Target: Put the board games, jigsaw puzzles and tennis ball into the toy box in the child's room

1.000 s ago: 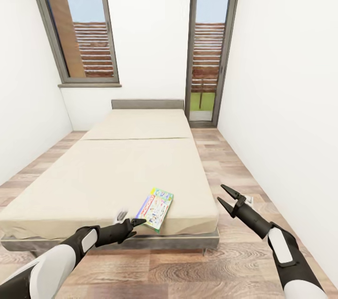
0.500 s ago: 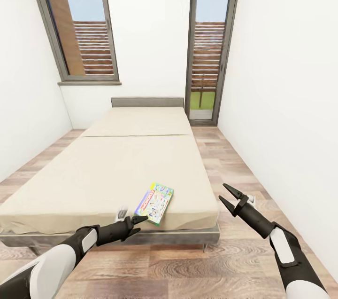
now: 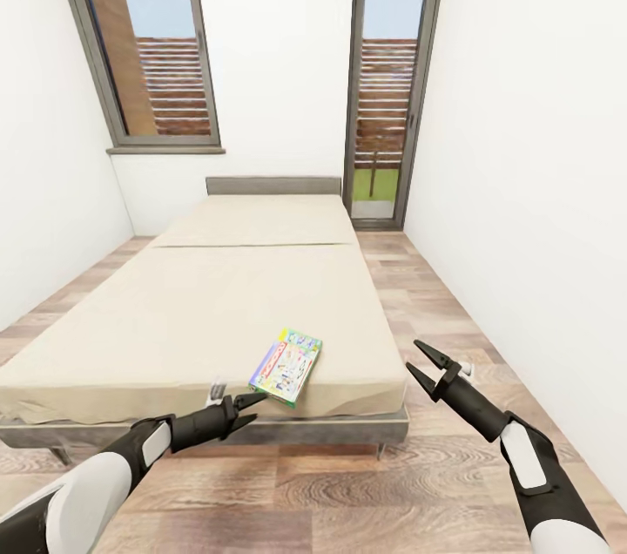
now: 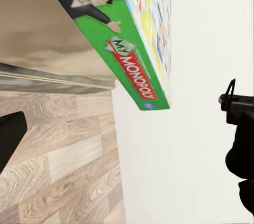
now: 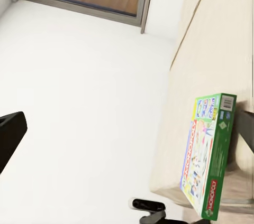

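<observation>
- Monopoly board game (image 3: 286,366): flat box with a green edge, lying on the beige bed (image 3: 200,310) near its foot corner, on the side of the glazed door (image 3: 383,92).
- Left gripper (image 3: 246,408): jaws apart, tips just short of the box's near corner, low at the bed's foot edge.
- Right gripper (image 3: 425,367): jaws apart, empty, raised over the wood-plank floor (image 3: 409,293) beside the bed.
</observation>
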Controlling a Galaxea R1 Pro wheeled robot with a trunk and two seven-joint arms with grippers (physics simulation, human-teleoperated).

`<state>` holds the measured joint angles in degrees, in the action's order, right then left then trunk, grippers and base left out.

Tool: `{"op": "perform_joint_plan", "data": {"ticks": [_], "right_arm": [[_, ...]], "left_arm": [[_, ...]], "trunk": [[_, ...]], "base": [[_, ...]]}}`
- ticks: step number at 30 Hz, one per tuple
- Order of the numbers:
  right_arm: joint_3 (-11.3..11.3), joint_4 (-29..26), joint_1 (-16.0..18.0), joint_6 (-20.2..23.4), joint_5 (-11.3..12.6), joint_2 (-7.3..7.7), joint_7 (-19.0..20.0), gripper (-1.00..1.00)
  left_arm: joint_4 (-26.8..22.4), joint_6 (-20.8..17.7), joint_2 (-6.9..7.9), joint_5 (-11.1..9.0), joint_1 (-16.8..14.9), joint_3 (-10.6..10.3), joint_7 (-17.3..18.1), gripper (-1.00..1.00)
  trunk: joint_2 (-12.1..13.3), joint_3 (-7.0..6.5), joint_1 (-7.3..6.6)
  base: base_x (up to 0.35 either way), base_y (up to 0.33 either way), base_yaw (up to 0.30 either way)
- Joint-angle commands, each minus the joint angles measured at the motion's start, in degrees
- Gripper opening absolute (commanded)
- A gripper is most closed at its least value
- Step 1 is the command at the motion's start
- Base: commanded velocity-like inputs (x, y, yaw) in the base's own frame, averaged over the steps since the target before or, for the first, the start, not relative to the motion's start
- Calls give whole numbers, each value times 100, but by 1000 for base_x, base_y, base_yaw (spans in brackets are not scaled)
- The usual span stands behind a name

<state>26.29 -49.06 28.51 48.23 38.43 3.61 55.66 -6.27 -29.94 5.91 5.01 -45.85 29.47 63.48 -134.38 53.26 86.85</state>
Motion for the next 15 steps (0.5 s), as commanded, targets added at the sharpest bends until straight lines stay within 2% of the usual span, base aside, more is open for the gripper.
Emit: {"op": "perform_joint_plan", "data": {"ticks": [1,10,15], "right_arm": [[8,2,5,29,7,-1,9,100],[8,2,2,29,7,-1,7,100],[8,7,3,25,7,-1,6,100]], "left_arm": [[-8,-47,24,49,-3,50,131,100],[-14,-44,74,45,-3,55,336,100],[-14,-39,73,44,-3,52,347,100]], "trunk": [[-44,24,21],[-405,185,219],[-405,185,219]], "base": [[0,0,0],[0,0,0],[0,0,0]]}}
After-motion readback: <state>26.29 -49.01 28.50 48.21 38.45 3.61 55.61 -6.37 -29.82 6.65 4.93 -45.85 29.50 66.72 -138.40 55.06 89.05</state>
